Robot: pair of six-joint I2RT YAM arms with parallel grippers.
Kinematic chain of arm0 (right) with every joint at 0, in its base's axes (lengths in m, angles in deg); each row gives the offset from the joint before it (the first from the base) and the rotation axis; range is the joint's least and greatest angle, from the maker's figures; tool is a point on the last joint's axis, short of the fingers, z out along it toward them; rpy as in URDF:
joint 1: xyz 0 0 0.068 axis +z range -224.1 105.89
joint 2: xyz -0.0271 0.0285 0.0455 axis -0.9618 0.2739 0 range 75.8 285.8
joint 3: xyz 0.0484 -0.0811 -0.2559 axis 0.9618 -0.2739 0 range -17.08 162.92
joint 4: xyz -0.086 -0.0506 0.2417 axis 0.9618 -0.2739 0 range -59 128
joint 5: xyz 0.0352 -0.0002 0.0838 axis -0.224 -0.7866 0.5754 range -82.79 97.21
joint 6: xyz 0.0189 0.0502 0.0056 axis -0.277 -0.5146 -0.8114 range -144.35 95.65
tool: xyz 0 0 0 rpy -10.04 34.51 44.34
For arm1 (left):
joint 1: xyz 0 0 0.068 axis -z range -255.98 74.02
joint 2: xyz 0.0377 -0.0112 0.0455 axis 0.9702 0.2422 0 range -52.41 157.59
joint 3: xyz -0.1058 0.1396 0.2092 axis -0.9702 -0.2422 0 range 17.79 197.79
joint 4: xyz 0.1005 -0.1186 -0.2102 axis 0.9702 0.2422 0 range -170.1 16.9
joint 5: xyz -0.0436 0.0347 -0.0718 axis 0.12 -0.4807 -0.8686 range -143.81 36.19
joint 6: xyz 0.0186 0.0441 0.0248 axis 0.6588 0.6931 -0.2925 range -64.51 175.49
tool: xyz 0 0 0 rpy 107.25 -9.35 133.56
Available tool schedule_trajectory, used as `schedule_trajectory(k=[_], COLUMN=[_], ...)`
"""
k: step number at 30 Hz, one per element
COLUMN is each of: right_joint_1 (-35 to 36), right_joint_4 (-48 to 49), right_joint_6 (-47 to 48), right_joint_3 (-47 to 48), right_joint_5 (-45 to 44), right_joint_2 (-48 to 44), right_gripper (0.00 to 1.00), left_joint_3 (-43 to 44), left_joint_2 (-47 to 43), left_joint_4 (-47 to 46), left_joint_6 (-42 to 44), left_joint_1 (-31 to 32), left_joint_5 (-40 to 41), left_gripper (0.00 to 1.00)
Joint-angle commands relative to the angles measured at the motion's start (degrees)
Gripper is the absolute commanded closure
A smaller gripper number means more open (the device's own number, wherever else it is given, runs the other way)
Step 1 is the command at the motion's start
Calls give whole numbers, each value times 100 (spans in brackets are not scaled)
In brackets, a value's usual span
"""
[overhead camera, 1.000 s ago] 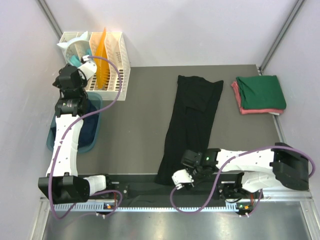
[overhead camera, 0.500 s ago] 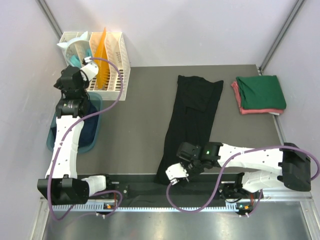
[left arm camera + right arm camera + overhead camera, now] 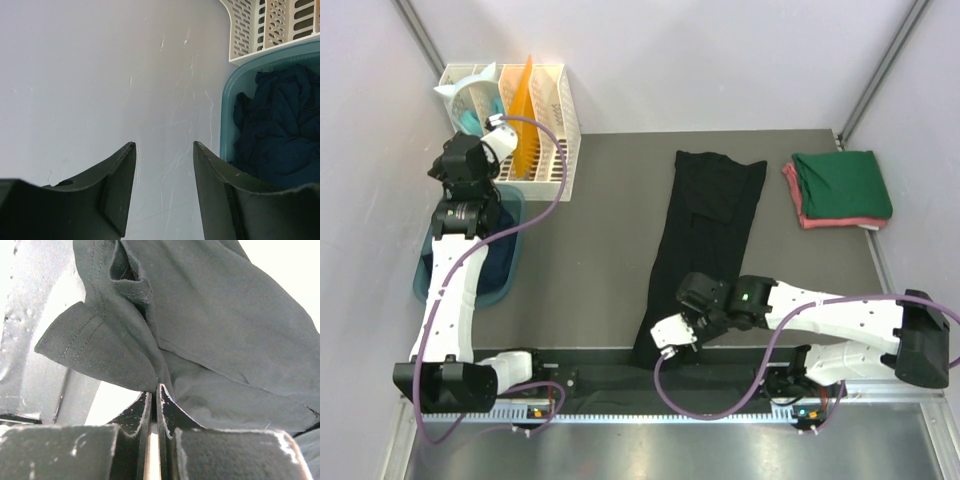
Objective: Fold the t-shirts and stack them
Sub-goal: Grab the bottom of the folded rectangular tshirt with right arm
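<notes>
A black t-shirt (image 3: 712,220) lies folded lengthwise in a long strip across the middle of the grey table (image 3: 590,250). My right gripper (image 3: 156,386) is shut on its near hem, and the lifted cloth (image 3: 210,315) drapes away from the fingers. At the back right, a folded green t-shirt (image 3: 842,182) rests on a folded pinkish-red one (image 3: 798,212). A crumpled navy t-shirt (image 3: 280,130) lies in the teal tub (image 3: 227,100). My left gripper (image 3: 164,145) hangs open and empty beside the tub, facing the pale wall.
The white slotted rack (image 3: 555,110), holding an orange divider and a cup, stands at the back left behind the teal tub (image 3: 425,280). A black rail (image 3: 590,372) runs along the table's near edge. Pale walls close in on both sides.
My right gripper has carried the black shirt's near hem left and away from the near edge. The left arm has barely shifted.
</notes>
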State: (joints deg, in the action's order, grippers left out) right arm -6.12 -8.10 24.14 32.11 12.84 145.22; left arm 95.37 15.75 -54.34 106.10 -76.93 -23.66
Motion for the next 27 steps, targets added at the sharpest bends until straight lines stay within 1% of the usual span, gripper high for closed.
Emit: schedule_trajectory(k=[1,4,5,8,10,12,16,19,22,23,27], right_joint_1=[-57,-49,-49,-40,-31,-40,-31,-14,48,83,206], right_joint_4=[-39,-126,-222,-389,-469,-618,-724,-724,-803,-769,-339], right_joint_6=[248,407,555,653,592,399,30,-225,-559,-760,-1087], right_joint_3=[-128,-392,-497,-499,-358,45,897,1389,1768,1796,1577], right_joint_5=[-44,-105,-114,-97,42,201,561,728,1018,1063,1151], right_joint_2=[-61,-8,-43,-52,-61,-44,228,334,536,580,747], right_gripper=[99,68,53,36,31,27,26,25,22,20,19], left_joint_3=[20,-24,-41,-59,-41,-33,-41,-59,-129,-173,-191], left_joint_2=[-136,-119,-101,-49,-5,48,118,136,127,119,145], left_joint_4=[-132,-194,-220,-352,-378,-422,-475,-510,-615,-651,-827], left_joint_6=[-157,-139,-96,-25,-25,-7,-34,-60,-25,19,54], left_joint_1=[34,34,42,42,42,42,51,51,51,51,51], left_joint_5=[105,79,79,79,52,35,0,-36,-79,-88,-132], left_gripper=[46,46,46,45,45,45,45,45,45,45,45])
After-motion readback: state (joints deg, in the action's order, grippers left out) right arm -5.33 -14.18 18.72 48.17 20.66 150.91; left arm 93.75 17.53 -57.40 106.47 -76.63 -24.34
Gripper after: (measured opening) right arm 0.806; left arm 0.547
